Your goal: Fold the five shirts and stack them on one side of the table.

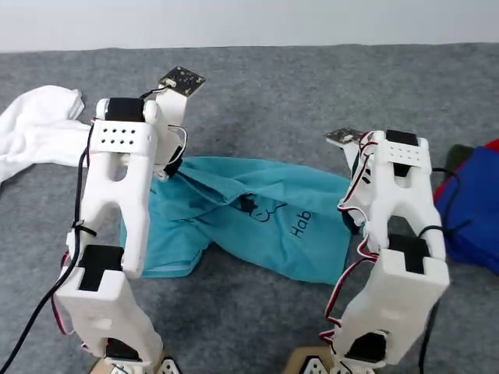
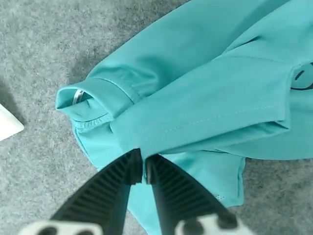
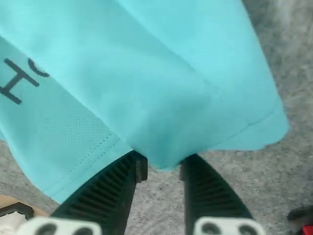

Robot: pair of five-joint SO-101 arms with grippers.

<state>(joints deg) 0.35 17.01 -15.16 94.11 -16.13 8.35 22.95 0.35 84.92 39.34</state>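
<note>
A teal shirt [image 1: 257, 226] with dark print lies crumpled and partly lifted on the grey carpet between the two arms. My left gripper [image 2: 143, 169] is shut on a folded edge of the teal shirt [image 2: 205, 98], close to the collar [image 2: 80, 100]; from above, the left gripper [image 1: 168, 167] is at the shirt's far left corner. My right gripper [image 3: 161, 169] is closing on a bunched fold of the teal shirt [image 3: 146, 73] near its hem. In the high view the right arm [image 1: 394, 202] stands over the shirt's right end.
A white shirt [image 1: 39, 128] lies bunched at the far left. A blue shirt [image 1: 475, 206] with red and dark cloth behind it sits at the right edge. Bare grey carpet [image 1: 273, 101] stretches behind the teal shirt and in front of it, between the arm bases.
</note>
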